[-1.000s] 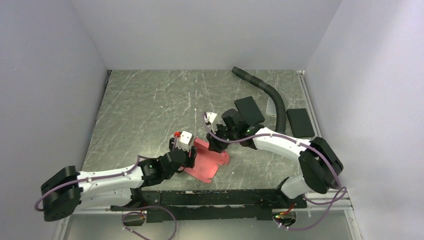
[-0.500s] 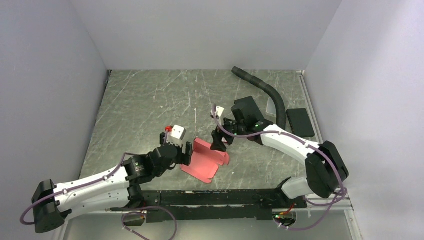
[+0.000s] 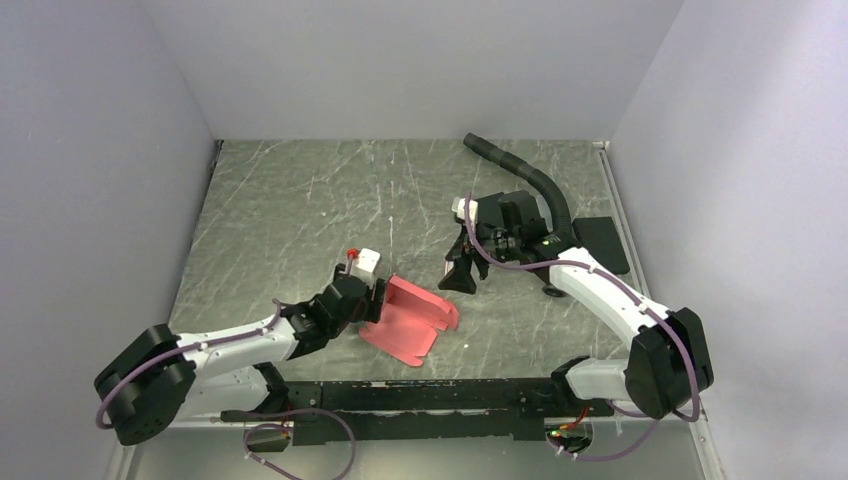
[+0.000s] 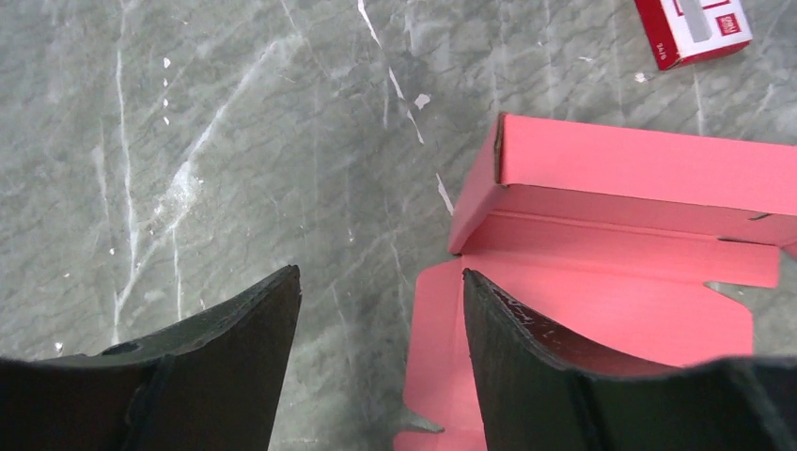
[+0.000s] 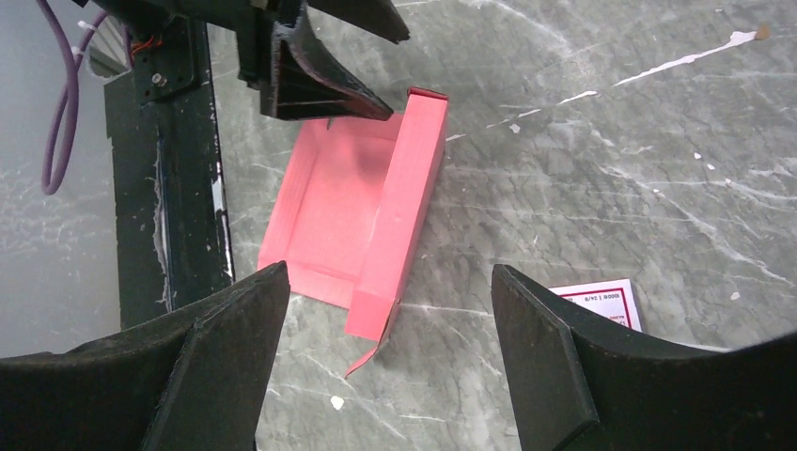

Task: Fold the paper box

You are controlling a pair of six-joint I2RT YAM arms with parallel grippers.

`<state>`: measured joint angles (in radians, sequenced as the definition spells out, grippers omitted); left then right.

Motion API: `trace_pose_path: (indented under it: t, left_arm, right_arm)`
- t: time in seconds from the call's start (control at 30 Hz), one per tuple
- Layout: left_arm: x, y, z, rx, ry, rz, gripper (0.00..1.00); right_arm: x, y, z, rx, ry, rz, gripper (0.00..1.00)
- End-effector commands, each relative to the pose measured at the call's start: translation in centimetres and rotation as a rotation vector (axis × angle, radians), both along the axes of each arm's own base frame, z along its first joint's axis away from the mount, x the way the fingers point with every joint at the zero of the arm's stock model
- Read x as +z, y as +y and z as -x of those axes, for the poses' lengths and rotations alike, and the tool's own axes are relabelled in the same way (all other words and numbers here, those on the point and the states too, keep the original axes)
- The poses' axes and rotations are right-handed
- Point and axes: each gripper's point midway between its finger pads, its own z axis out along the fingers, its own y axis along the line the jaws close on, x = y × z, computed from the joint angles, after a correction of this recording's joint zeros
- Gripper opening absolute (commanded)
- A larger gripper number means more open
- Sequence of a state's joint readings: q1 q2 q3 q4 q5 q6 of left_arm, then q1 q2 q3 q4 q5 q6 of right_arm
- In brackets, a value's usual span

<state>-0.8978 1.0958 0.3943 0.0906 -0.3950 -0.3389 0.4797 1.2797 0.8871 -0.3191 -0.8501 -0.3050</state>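
Currently: paper box [image 3: 410, 322], 1 wall up, at left gripper [image 4: 381, 282] tips, jaws apart; right gripper [image 3: 460, 278] nearby, also apart.

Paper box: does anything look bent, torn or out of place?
Nothing torn. The paper box lies half folded: one long wall stands up, the rest is flat on the table. The left claw and right claw are open, neither gripping it.

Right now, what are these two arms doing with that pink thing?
They are folding a paper box. It lies on the table, only partly folded: one long wall stands up, the rest is flat. The left tool is open at its left edge; the right tool hovers open, apart from it.
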Motion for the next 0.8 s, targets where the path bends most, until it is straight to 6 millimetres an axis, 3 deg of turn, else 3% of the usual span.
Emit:
trace_pose_path:
  t: [0.0, 0.37, 0.5, 0.77]
  left_arm:
    - [2.2, -2.4, -1.9, -0.053, -0.115, 0.144, 0.68]
    - [0.4, -3.3, -2.2, -0.078, -0.118, 0.186, 0.58]
    - [-0.2, -3.6, -2.7, -0.063, -0.116, 0.181, 0.49]
    - [-0.4, -3.8, -3.3, -0.035, -0.116, 0.188, 0.18]
  right_arm:
    - [1.6, 0.4, 0.4, 0.048, -0.034, -0.048, 0.82]
    - [1.2, 0.5, 0.4, 0.049, -0.015, -0.046, 0.82]
    - [1.1, 0.5, 0.3, 0.049, -0.013, -0.045, 0.82]
    - [0.9, 0.5, 0.4, 0.049, -0.007, -0.044, 0.82]
